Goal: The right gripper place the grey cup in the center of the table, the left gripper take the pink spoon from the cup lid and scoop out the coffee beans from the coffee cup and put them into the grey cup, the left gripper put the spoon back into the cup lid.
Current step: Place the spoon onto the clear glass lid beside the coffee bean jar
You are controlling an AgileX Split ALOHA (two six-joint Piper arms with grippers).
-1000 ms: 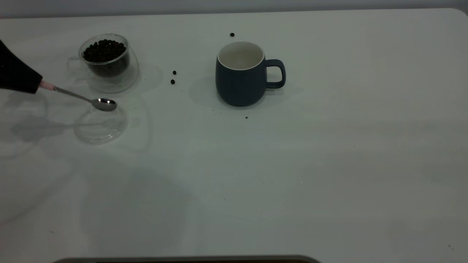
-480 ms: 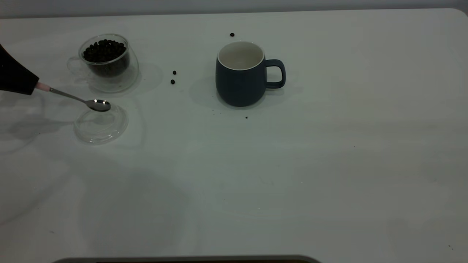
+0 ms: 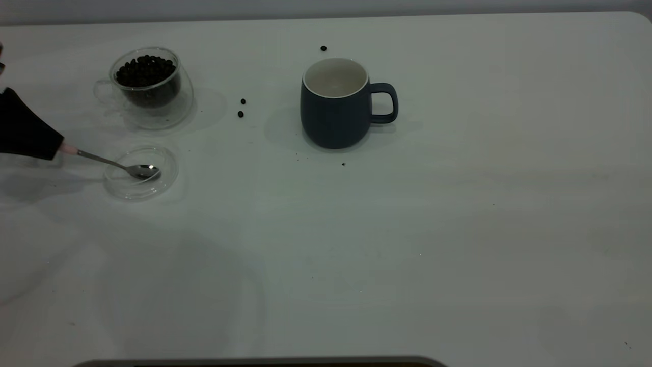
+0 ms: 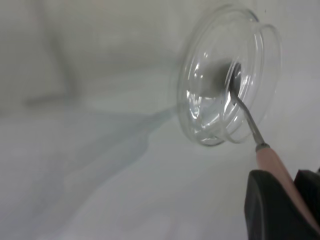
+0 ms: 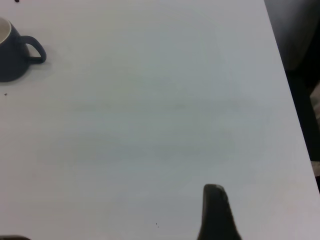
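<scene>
My left gripper [image 3: 53,147] at the table's left edge is shut on the pale pink handle of the pink spoon [image 3: 109,163]. The spoon's metal bowl rests inside the clear cup lid [image 3: 168,164]. The left wrist view shows the lid [image 4: 265,45], the spoon [image 4: 246,117] and the gripper [image 4: 296,200] closed around the handle. The coffee cup [image 3: 153,109] behind the lid holds a heap of coffee beans [image 3: 145,70]. The grey cup [image 3: 333,120] stands upright near the table's middle, handle to the right. It also shows in the right wrist view [image 5: 11,57]. My right gripper [image 5: 115,236] is open, empty, far from it.
Three loose beans lie on the white table [image 3: 407,244]: one behind the grey cup [image 3: 323,48], two between the cups [image 3: 243,101], [image 3: 240,114]. The right wrist view shows the table's edge [image 5: 287,90] with dark floor beyond.
My left gripper has come down and slightly right with the spoon. The spoon's bowl has dropped from above the lid's far rim into the lid.
</scene>
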